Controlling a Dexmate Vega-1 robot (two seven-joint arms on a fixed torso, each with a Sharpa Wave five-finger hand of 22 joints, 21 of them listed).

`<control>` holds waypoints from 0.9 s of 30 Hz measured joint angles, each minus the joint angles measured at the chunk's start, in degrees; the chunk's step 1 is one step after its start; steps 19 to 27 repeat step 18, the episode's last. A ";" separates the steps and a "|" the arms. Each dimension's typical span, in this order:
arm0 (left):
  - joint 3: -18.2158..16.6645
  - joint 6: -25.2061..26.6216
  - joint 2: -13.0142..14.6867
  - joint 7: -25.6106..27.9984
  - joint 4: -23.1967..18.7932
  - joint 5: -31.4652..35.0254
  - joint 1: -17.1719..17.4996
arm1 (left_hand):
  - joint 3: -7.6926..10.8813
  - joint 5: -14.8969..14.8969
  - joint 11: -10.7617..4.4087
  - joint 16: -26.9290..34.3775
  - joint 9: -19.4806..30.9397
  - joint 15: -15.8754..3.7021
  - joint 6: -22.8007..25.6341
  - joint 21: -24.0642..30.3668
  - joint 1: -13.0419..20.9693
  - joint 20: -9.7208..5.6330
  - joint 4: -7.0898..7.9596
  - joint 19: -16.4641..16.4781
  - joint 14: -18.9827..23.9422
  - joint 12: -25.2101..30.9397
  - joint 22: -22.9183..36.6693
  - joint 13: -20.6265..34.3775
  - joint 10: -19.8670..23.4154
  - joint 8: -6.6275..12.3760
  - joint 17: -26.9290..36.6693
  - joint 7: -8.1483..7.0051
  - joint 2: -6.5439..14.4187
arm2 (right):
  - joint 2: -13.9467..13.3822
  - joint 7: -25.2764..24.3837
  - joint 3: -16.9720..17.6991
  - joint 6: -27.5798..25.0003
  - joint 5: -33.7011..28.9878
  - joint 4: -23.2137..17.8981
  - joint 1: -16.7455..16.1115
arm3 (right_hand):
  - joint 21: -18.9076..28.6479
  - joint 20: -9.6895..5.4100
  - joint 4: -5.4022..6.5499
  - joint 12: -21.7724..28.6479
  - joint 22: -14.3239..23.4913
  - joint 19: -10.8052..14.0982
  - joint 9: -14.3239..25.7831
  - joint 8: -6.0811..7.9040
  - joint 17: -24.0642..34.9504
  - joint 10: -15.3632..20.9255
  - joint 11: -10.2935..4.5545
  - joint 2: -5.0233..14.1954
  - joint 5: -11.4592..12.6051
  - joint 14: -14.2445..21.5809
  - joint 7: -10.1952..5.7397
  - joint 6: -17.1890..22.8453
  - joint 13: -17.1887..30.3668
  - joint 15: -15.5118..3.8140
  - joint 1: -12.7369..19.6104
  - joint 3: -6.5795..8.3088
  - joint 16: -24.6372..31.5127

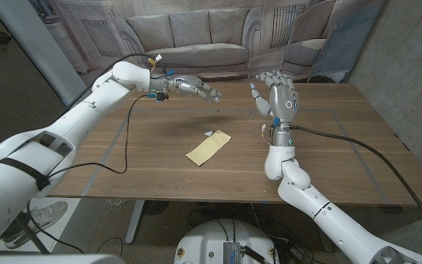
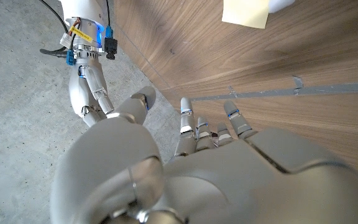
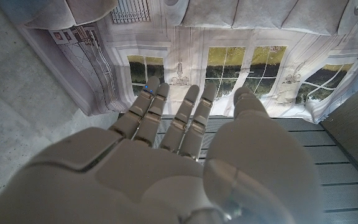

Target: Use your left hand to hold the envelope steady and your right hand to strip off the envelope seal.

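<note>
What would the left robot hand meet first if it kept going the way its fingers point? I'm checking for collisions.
Probably the right robot hand: the left robot hand points across the table toward it, above the envelope. Depth is unclear, so it might pass by.

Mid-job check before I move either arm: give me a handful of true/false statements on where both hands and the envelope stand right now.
1. The envelope lies on the wooden table between the two arms. True.
2. The left hand presses on the envelope. False: it hovers in the air over the table's far side, apart from the envelope, holding nothing.
3. The right hand is raised upright with its fingers apart. True.
4. The right hand pinches the envelope seal. False: it is empty and clear of the envelope.
5. The envelope stands on edge. False: it lies flat, at a slant across the tabletop.
</note>
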 measured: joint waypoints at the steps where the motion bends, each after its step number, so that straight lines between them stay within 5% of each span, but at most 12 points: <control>1: 0.00 0.00 0.00 0.00 0.00 0.00 0.00 | -0.02 -0.21 0.00 0.00 0.00 0.00 0.00 0.00 0.00 0.00 0.01 0.00 0.00 0.00 0.00 0.00 0.00 -0.09 0.11 0.00 0.00 | 0.00 0.00 0.00 -0.02 -0.01 0.00 0.00 | 0.00 0.00 -0.16 0.00 0.00 0.00 0.00 0.00 0.00 0.09 0.09 -0.18 0.00 -0.11 0.00 0.00 0.00 -0.09 -0.18 -0.16 0.00; 27: -0.71 -3.89 -0.80 -1.05 2.88 -1.92 1.06 | -0.48 -1.33 0.02 0.00 0.01 -0.30 0.64 0.00 0.00 -0.01 0.00 0.00 -0.30 0.00 0.00 0.00 -0.62 -0.09 0.18 -0.21 0.00 | 1.07 0.59 -1.33 -4.89 -3.38 -3.58 -2.66 | 0.00 -0.01 0.34 0.00 0.01 0.00 0.16 -1.06 -0.01 0.10 0.09 -0.45 0.00 -0.61 0.11 -0.11 0.00 0.02 -1.51 -0.97 0.00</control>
